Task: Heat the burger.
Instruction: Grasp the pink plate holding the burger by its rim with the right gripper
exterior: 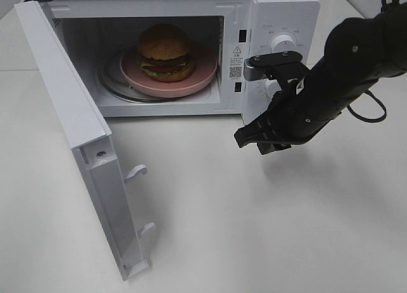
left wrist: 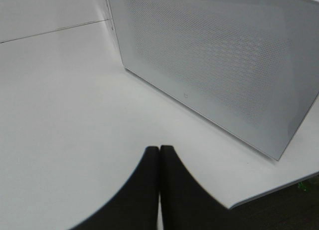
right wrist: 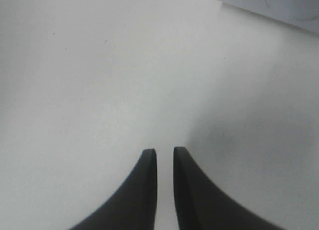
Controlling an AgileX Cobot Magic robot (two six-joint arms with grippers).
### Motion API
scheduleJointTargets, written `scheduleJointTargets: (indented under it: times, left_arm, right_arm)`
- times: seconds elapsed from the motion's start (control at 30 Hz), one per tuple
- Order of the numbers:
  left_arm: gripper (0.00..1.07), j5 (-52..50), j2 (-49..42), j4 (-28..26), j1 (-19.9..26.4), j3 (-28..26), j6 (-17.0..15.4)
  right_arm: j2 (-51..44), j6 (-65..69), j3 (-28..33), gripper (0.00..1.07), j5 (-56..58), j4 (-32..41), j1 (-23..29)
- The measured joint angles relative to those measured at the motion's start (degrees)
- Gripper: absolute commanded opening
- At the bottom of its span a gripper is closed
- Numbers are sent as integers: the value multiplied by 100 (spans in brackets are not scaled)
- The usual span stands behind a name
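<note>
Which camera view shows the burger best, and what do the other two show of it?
The exterior high view: the burger sits in full sight on the pink plate inside the open microwave. The left wrist view shows only a white perforated panel and the table; the right wrist view, mostly table. Neither shows the burger.

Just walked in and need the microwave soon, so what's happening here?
The burger sits on a pink plate inside the microwave, whose door stands wide open. The right gripper hovers above the table in front of it, jaws slightly apart, holding nothing. The left gripper is shut and empty. The door is not yet closed for heating.
</note>
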Motion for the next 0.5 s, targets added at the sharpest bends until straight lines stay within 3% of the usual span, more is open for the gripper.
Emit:
scheduleJointTargets:
  times: [0.17,0.23,0.33,0.5]
  left_arm:
    - [0,0,0,0,0,0,0]
    - [0,0,0,0,0,0,0]
    - [0,0,0,0,0,0,0]
    - [0,0,0,0,0,0,0]
  right_arm:
    - [0,-246,-264,14,573,481,0]
    - [0,-1031,-453,14,1014,1318,0]
    - [0,-1816,-602,16,1341,1811,0]
    - [0,-2750,-842,20,1398,2172,103]
